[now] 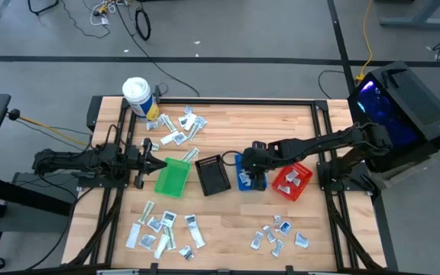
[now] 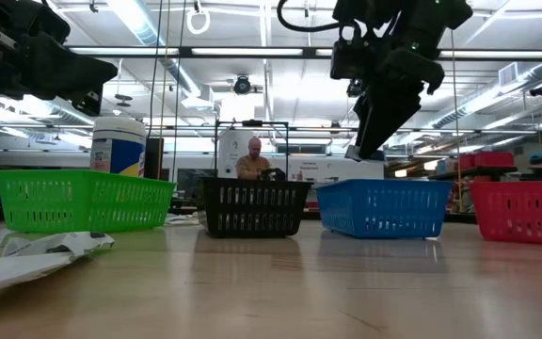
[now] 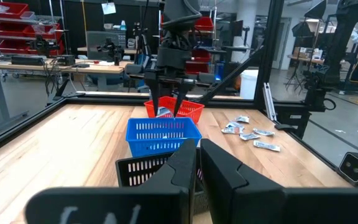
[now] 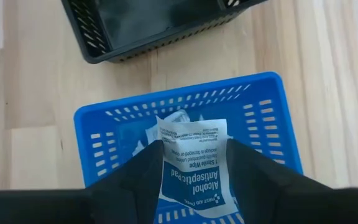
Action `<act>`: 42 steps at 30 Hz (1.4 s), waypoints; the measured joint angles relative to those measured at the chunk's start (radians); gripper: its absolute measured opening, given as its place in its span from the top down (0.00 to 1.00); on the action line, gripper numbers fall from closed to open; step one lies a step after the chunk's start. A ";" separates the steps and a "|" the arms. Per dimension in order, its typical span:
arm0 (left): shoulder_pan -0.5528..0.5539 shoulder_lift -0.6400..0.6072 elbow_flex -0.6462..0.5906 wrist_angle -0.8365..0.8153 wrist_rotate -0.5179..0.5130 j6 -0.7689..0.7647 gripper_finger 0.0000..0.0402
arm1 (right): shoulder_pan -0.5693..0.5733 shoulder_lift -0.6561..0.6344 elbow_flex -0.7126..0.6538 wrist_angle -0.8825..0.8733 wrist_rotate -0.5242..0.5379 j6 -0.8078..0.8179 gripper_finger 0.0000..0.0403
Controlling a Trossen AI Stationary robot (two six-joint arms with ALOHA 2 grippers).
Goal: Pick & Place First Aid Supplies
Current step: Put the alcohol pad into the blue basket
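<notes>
My right gripper point(image 4: 194, 148) hangs over the blue bin point(image 4: 98, 146), shut on a blue-and-white alcohol pad sachet point(image 4: 192, 163). In the high view this gripper point(image 1: 248, 162) is at the table's middle, over the blue bin point(image 1: 244, 182). More first aid supplies lie flat on the table in three heaps: far left point(image 1: 178, 126), near left point(image 1: 163, 229) and near right point(image 1: 278, 234). My left gripper point(image 1: 148, 159) waits shut at the left, level, beside the green bin point(image 1: 173, 177). My right gripper pinches the sachet between its two fingers, which press on its two side edges point(image 4: 168, 167). The fingers slant downward from above. The sachet's free end point(image 4: 191, 129) sticks out past the fingertips, and the sachet is held low over the blue bin.
Green, black point(image 1: 212, 174), blue and red point(image 1: 292, 182) bins stand in a row across the table's middle. A few sachets lie in the blue bin point(image 4: 146, 138) and the red bin. A white tub point(image 1: 137, 95) stands at the far left corner. A person point(image 2: 254, 158) sits beyond the table.
</notes>
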 joint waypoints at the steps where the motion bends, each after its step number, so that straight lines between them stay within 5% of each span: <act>1: 0.000 0.000 0.000 0.000 0.000 0.000 0.92 | 0.000 0.000 0.000 0.000 0.000 0.000 0.56; 37: 0.000 0.000 0.000 0.000 0.000 0.000 0.92 | 0.000 0.000 -0.129 0.077 -0.001 -0.015 0.56; 42: 0.000 0.000 0.000 0.000 0.000 0.000 0.92 | 0.000 0.000 -0.129 0.077 -0.002 -0.016 0.50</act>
